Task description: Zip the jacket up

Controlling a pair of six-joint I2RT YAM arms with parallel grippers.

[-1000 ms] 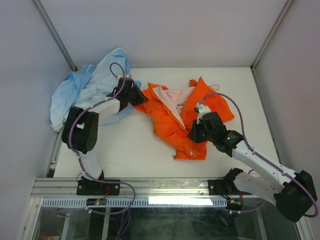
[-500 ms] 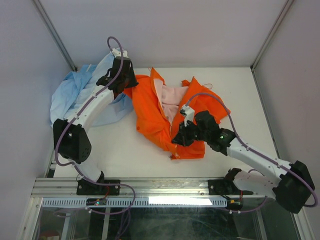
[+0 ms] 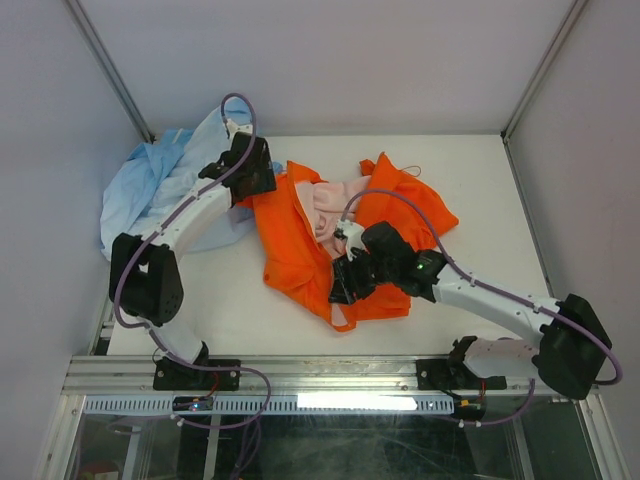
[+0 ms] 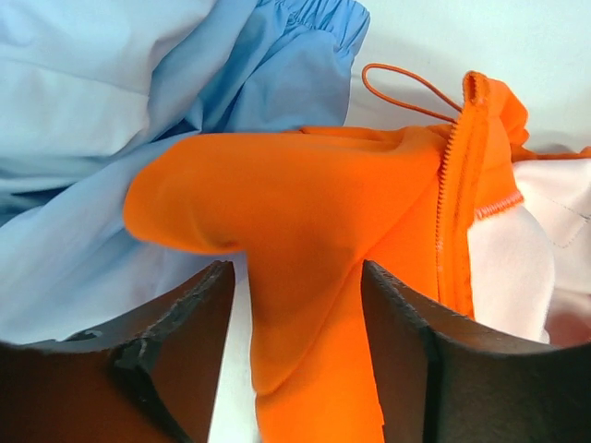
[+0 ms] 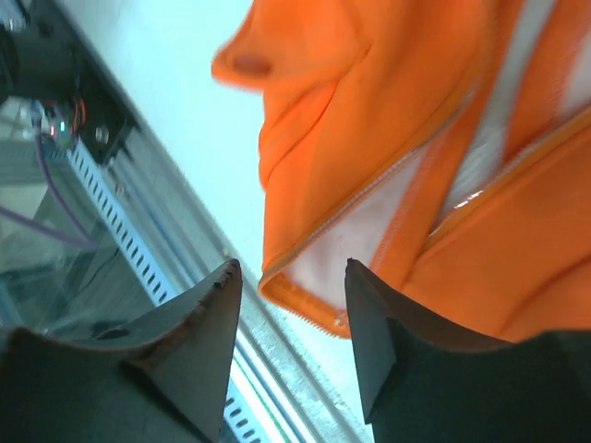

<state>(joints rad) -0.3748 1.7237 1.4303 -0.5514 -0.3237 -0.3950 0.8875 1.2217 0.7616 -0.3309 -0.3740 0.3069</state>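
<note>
— Where is the jacket?

— The jacket [image 3: 300,245] lies crumpled on the table [image 3: 480,200], about in the middle, between my two arms; its front is open and the pale pink lining [image 3: 335,200] shows near the far side; its left part touches the light blue garment [image 3: 160,185] that is heaped in the far left corner.

— And your left gripper?

— My left gripper [image 3: 258,182] is at the far left part of the jacket, just beside the blue cloth; in the wrist view its fingers [image 4: 175,351] stand well apart; a fold of orange fabric runs down between them, but a strip of white table shows between this fold and one finger, so the fabric is not pinched; the zipper teeth [image 4: 450,175] run just to the right of the fold, and a thin orange loop [image 4: 406,83] lies above them.

— The right one?

— My right gripper [image 3: 340,285] is over the near edge of the jacket; its jaws are also apart and they clamp nothing; in its wrist view the orange hem [image 5: 305,305] with a zipper edge shows in the gap beyond the fingertips; whether it touches them, I cannot tell; beside it I see the white table and the metal rail [image 5: 138,245] at the near edge.

— Is the zipper closed?

— Not yet; the two front edges lie apart, with lining between them.
</note>
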